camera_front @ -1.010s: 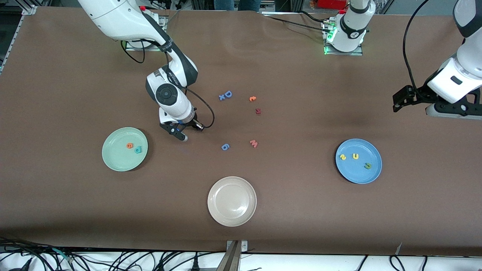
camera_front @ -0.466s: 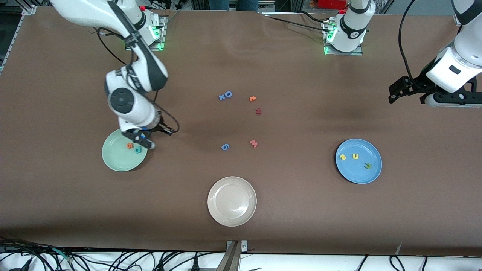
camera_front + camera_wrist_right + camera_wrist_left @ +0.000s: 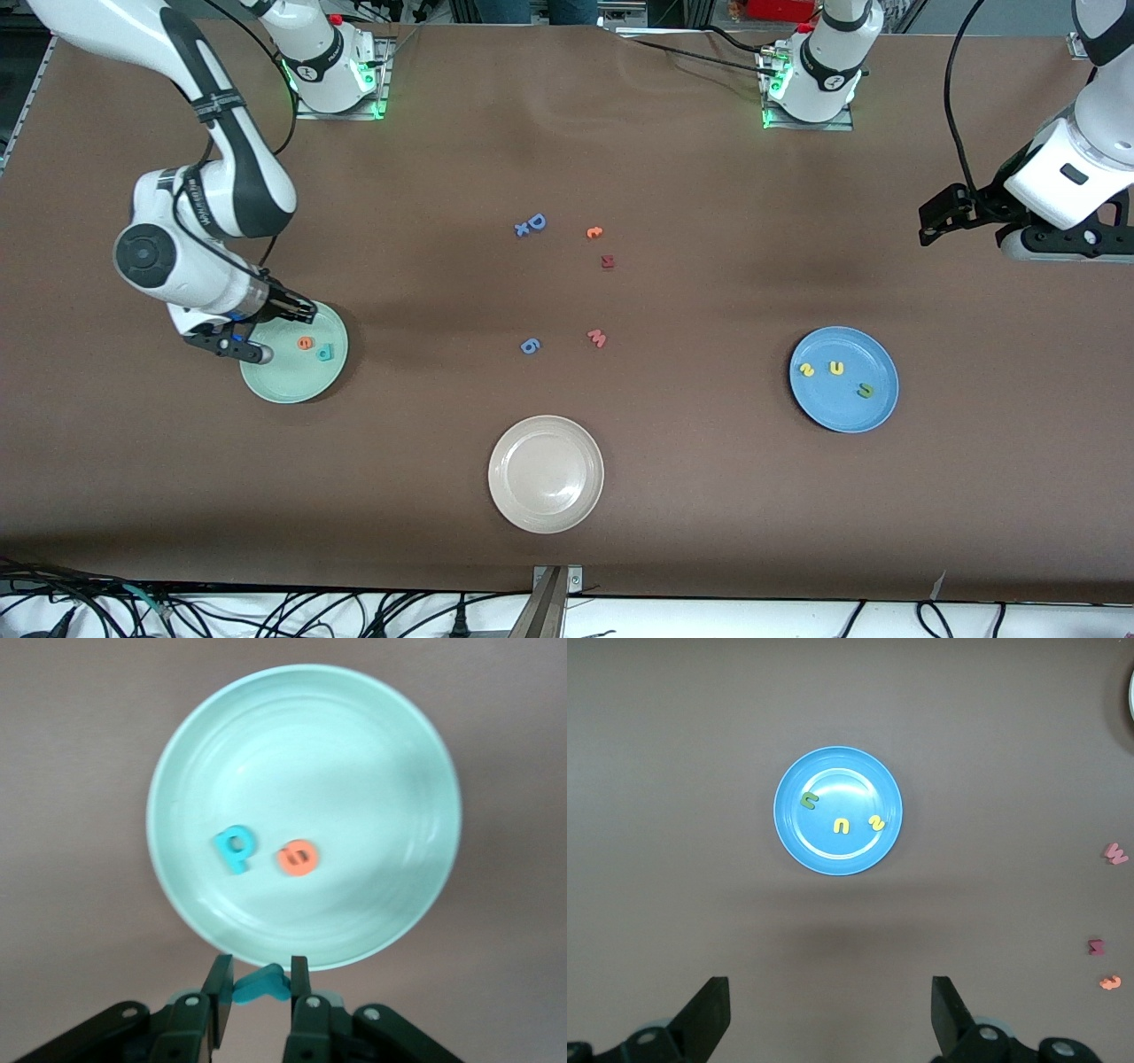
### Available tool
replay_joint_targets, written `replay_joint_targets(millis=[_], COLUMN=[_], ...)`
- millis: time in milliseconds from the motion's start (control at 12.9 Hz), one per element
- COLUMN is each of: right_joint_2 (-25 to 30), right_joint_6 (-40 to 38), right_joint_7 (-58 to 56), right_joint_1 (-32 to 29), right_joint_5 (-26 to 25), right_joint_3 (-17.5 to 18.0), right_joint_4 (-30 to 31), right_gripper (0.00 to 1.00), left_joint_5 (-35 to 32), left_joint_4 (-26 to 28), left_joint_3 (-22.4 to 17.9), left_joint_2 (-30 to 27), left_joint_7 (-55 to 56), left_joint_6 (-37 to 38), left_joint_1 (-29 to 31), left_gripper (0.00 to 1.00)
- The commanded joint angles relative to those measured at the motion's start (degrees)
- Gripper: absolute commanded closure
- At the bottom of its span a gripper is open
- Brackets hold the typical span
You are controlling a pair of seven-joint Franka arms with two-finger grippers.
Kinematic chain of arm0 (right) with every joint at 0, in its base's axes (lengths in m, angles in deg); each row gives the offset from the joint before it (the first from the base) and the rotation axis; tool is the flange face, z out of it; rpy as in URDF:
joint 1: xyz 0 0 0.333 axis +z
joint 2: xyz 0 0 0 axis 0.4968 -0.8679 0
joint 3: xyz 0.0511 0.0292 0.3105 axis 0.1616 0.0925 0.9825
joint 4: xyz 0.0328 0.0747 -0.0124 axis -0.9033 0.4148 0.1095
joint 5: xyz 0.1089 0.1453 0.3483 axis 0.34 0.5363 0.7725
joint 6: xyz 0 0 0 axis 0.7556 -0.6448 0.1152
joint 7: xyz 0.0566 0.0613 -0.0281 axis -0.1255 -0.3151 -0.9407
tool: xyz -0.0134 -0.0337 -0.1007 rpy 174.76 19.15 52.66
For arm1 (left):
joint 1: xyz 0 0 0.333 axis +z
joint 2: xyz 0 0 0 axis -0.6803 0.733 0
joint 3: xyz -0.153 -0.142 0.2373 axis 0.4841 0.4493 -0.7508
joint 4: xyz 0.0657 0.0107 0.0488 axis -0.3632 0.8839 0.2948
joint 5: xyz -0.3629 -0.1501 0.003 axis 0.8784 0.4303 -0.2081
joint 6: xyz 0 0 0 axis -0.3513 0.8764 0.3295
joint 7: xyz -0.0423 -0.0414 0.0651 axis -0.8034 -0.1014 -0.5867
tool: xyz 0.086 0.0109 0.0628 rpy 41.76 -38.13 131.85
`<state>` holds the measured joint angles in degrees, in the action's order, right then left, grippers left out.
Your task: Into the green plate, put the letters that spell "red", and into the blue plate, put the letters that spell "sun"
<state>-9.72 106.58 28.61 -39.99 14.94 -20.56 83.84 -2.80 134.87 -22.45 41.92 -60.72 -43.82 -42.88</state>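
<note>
My right gripper is shut on the thin teal "r" and hangs over the rim of the green plate. In that plate lie the orange "e" and the teal "d". The blue plate holds the yellow "s", yellow "u" and green "n". My left gripper waits open and empty, high over bare table at the left arm's end.
A beige-white plate sits nearest the front camera. Mid-table lie a blue "D", an orange letter, a dark red letter, a pink "w" and a blue "6".
My right arm has swung from mid-table toward its own end, carrying the teal "r" across to the green plate's edge. The left arm has barely shifted.
</note>
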Motion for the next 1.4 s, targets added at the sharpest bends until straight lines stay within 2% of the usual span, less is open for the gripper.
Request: replay_joint_targets(millis=[0, 155, 233, 699, 1010, 1321], right_joint_2=[0.41, 0.41, 0.50, 0.94, 1.03, 1.12], right_joint_6=[-0.06, 0.03, 0.03, -0.41, -0.50, -3.11], right_joint_7=[-1.52, -0.73, -0.73, 1.73, 5.34, 5.08], right_joint_1=[-1.84, -1.75, -1.75, -0.70, 5.10, 7.13], right_joint_5=[-0.71, -0.45, -0.45, -0.62, -0.45, -0.71], right_joint_3=[1.14, 1.14, 1.06, 0.88, -2.63, -3.78], right_joint_4=[0.49, 0.49, 0.49, 0.49, -0.39, -3.63], right_gripper=[0.60, 0.05, 0.01, 0.00, 0.00, 0.00], left_joint_5=[-1.63, -1.89, -1.89, -1.89, -1.90, -1.89], left_joint_4=[-2.32, -2.76, -2.76, -3.02, -3.02, -3.02], left_joint_3=[-0.19, 0.07, 0.16, 0.16, 0.25, 0.25], left_joint_2=[1.00, 1.18, 1.18, 1.35, 1.26, 1.26], left_joint_7=[0.17, 0.17, 0.35, 0.26, 0.09, 0.00], left_joint_6=[1.81, 1.81, 1.81, 1.81, 1.81, 1.99], left_joint_1=[-0.86, -1.04, -1.04, -1.12, -1.30, -1.30], left_gripper=[0.00, 0.00, 0.00, 0.00, 0.00, 0.00])
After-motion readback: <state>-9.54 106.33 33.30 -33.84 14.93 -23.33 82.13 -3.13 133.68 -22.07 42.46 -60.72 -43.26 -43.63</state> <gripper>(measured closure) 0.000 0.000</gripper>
